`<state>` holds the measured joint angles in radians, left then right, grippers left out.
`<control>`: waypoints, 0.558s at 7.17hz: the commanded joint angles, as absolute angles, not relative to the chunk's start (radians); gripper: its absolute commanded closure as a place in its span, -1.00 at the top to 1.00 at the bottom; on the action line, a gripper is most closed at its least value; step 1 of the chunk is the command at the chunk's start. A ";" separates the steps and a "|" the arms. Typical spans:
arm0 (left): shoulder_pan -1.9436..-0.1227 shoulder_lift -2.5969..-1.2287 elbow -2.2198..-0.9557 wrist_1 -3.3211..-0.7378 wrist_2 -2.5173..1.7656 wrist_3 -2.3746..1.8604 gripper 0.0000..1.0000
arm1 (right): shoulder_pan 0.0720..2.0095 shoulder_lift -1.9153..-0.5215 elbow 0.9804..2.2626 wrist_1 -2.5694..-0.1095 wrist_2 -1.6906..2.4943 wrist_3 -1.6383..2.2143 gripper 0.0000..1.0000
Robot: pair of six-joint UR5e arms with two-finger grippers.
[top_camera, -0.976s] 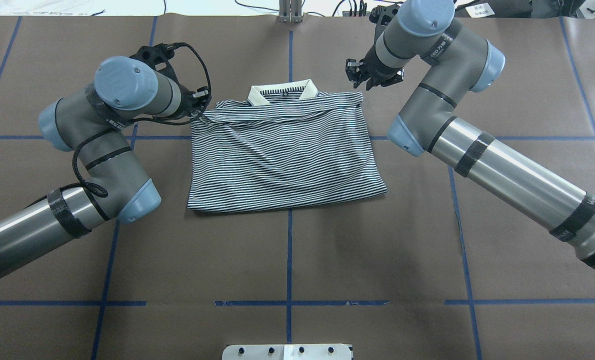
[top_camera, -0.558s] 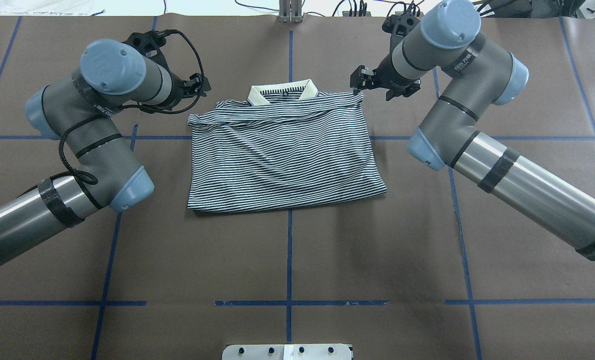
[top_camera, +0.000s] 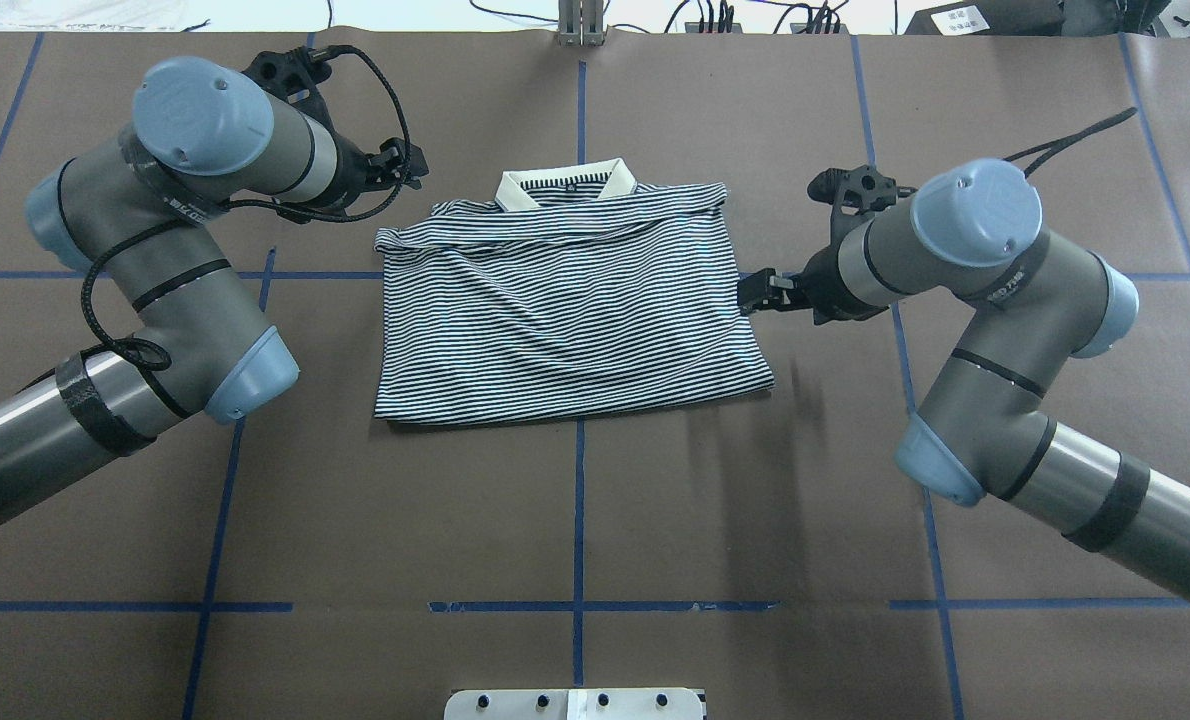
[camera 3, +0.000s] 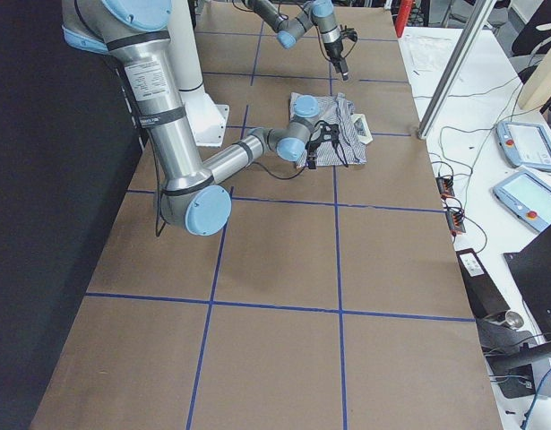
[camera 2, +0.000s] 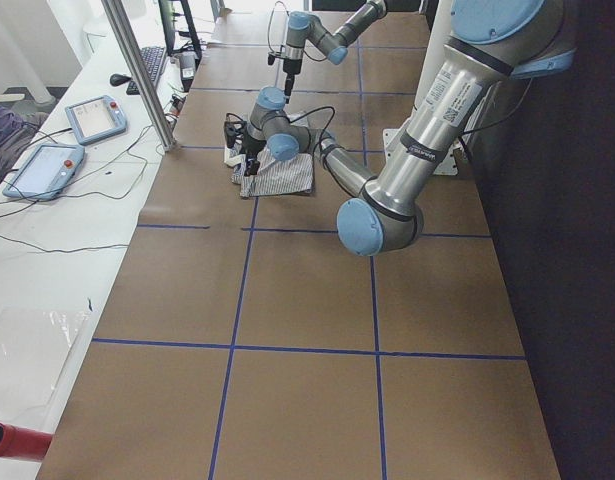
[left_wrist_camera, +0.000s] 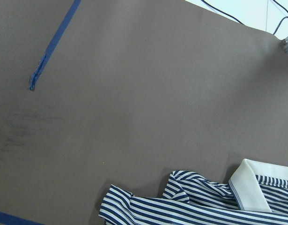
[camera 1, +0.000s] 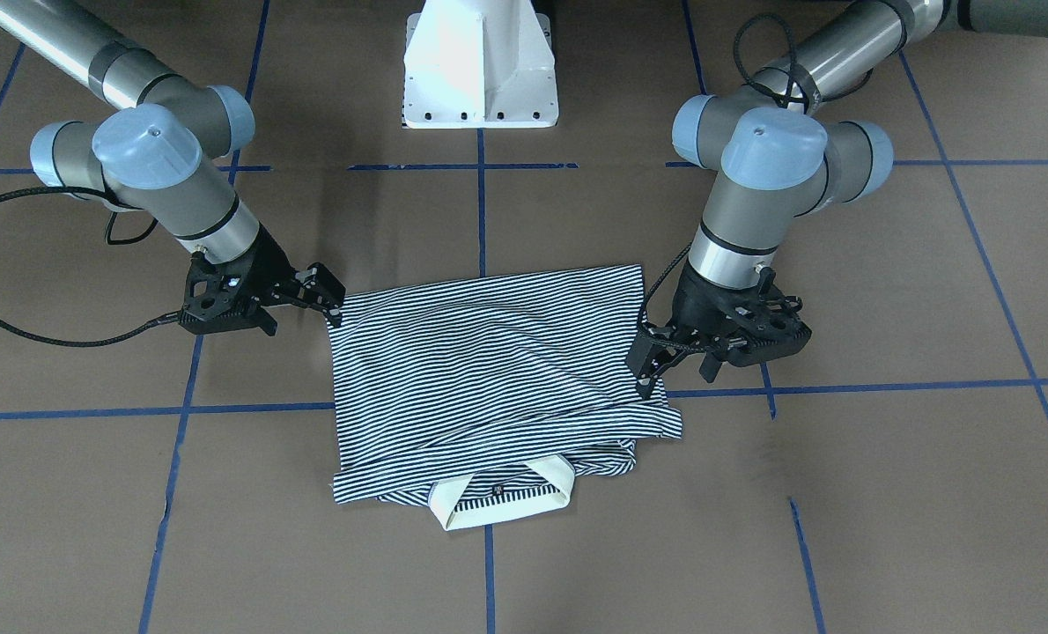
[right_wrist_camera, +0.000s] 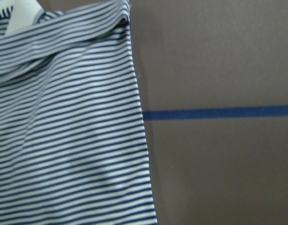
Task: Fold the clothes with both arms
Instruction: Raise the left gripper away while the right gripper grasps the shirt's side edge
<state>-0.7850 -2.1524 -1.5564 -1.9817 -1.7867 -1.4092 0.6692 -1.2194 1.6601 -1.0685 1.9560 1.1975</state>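
Observation:
The striped polo shirt (top_camera: 565, 300) lies folded into a rough rectangle on the brown table, cream collar (top_camera: 565, 185) at the far edge. In the front-facing view the shirt (camera 1: 489, 370) has its collar (camera 1: 502, 506) nearest the camera. My left gripper (top_camera: 402, 168) hovers open just off the shirt's far left corner, holding nothing. My right gripper (top_camera: 755, 291) is open beside the middle of the shirt's right edge, also holding nothing. The left wrist view shows the shirt's corner (left_wrist_camera: 190, 201) and the right wrist view its right edge (right_wrist_camera: 64, 131); no fingers appear in either.
The white pedestal base (camera 1: 480, 66) stands on the robot's side of the table. Blue tape lines (top_camera: 578, 520) grid the brown surface. A black cable (camera 1: 48, 339) trails from the right wrist. Pendants (camera 2: 92, 118) lie on a side bench beyond a metal post (top_camera: 580, 25).
My right gripper has swung from the shirt's far right corner back along its right edge to the middle. The left gripper has drawn away from the far left corner, which now lies flat.

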 commanded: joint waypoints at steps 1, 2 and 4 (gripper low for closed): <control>-0.785 -2.149 -1.588 -1.962 -1.787 -1.413 1.00 | 0.592 -1.212 1.671 -1.135 1.901 1.198 0.96; -0.785 -2.149 -1.589 -1.962 -1.787 -1.413 1.00 | 0.591 -1.195 1.657 -1.141 1.899 1.198 0.76; -0.787 -2.148 -1.588 -1.962 -1.787 -1.413 1.00 | 0.591 -1.178 1.628 -1.141 1.898 1.184 -0.14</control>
<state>-0.7863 -2.1482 -1.5871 -1.9625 -1.7871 -1.4128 0.5919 -1.1870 1.6447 -1.1387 1.8999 1.1942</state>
